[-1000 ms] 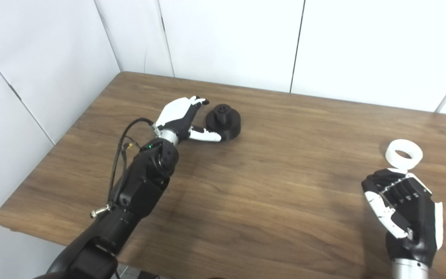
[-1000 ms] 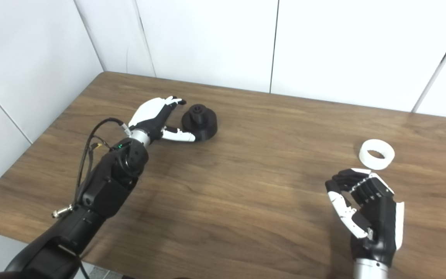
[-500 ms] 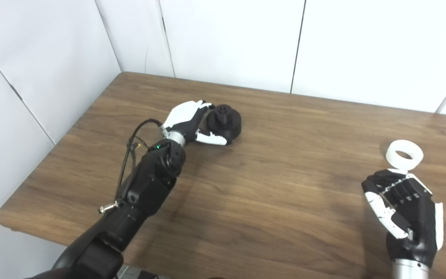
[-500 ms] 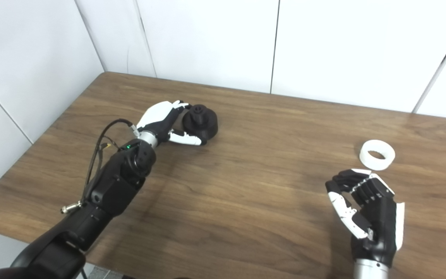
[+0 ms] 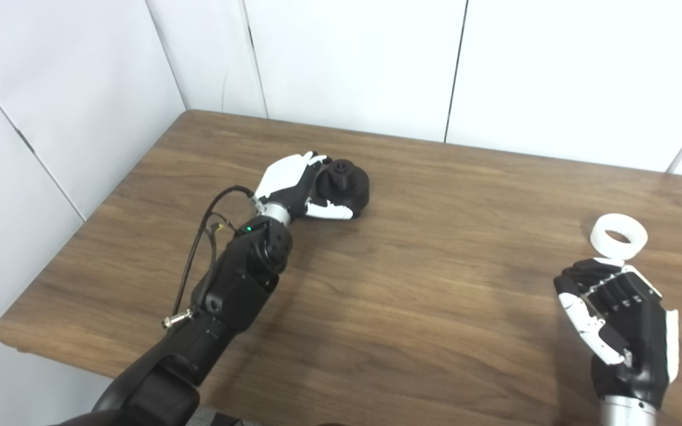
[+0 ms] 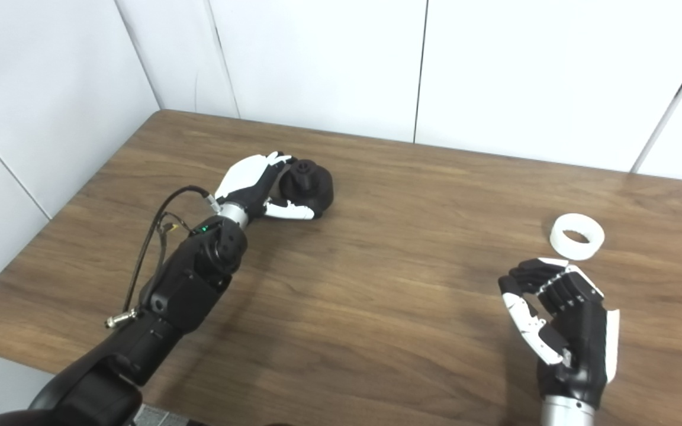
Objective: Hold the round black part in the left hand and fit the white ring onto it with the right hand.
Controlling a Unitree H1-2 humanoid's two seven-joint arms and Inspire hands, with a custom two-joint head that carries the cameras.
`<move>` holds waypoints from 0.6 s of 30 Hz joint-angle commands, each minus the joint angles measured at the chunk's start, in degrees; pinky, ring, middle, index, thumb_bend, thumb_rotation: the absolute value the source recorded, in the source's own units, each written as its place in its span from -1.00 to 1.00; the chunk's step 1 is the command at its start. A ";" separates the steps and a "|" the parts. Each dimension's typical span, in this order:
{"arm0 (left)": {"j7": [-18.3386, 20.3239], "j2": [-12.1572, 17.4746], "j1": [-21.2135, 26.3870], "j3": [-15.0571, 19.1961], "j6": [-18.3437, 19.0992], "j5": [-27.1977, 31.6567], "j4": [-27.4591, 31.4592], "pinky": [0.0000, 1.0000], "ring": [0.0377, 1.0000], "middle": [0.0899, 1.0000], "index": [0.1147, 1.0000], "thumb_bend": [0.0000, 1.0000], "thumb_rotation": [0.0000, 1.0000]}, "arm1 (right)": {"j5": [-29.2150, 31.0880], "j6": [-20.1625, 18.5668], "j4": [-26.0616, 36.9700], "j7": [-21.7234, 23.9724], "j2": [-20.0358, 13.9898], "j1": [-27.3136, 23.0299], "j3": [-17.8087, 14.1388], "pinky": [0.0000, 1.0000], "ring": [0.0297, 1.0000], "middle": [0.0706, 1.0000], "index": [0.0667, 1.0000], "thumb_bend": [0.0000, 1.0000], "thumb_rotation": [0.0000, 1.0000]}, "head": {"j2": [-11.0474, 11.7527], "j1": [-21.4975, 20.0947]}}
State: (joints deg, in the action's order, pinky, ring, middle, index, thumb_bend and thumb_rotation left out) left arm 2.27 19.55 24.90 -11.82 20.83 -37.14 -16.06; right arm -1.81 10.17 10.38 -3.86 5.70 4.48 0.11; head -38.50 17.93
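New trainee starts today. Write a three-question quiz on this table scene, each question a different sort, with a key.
1. True or false: the white ring is already fitted on the round black part.
2. Which hand is at the round black part? A) left hand B) right hand C) neither
3. Fill in: the white ring lies flat on the ____.

Key: 1 false; it lies apart, just beyond the right hand. 2 A; fingers and thumb wrap its sides. 3 table.
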 commanded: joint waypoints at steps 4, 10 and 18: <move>-1.92 -0.43 2.08 0.35 -2.94 1.35 -0.91 0.66 0.95 0.93 0.57 0.82 -0.10 | 0.06 1.10 2.59 -0.12 -0.15 2.51 -0.07 -0.16 -0.06 -0.09 -0.09 0.04 -0.99 | -0.22 0.13; -2.61 -0.27 1.91 0.50 -3.21 1.59 -0.64 0.69 0.94 0.90 0.37 0.67 -0.25 | 0.53 1.00 2.62 0.00 -0.30 2.47 -0.19 -0.16 -0.06 -0.10 -0.09 0.04 -0.99 | -0.41 0.22; -2.67 0.29 1.68 0.72 -2.61 2.28 -0.26 0.82 0.95 0.89 0.29 0.63 -0.33 | 0.32 0.98 2.58 0.06 -0.48 2.33 -0.27 -0.17 -0.06 -0.10 -0.09 0.04 -0.99 | -0.56 0.44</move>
State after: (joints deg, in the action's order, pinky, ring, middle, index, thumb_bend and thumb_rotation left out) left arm -0.50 19.11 25.03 -11.10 18.67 -34.91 -17.14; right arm -1.49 10.02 10.91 -3.89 5.67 4.55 -0.09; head -39.02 18.37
